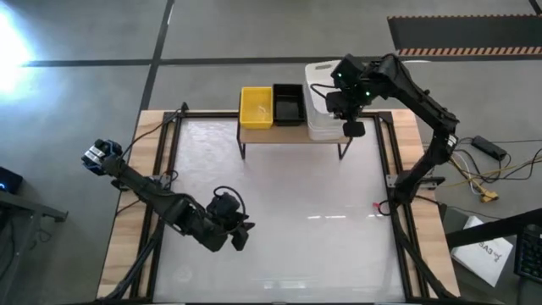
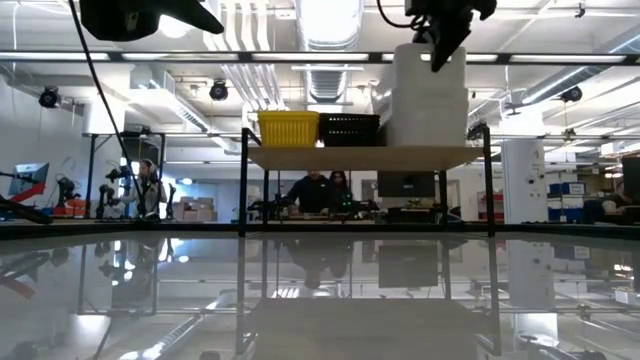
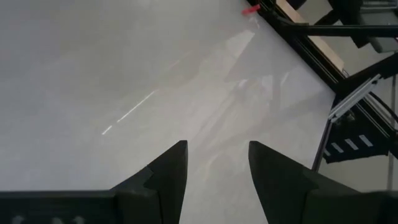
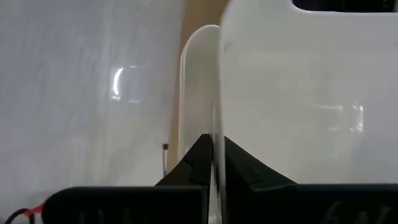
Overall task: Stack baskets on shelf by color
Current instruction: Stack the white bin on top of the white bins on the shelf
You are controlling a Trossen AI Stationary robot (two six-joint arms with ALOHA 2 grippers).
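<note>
The right gripper pinches the thin rim of the top white basket on the shelf, beside the black basket and yellow basket. The left gripper hangs open over bare table.

Bright overhead strip lights; streaked glare and mirror reflections across the table surface, strongest below the shelf in the low view. A blown-out patch lies far left of the table. White basket close-up soft, unfocused
</note>
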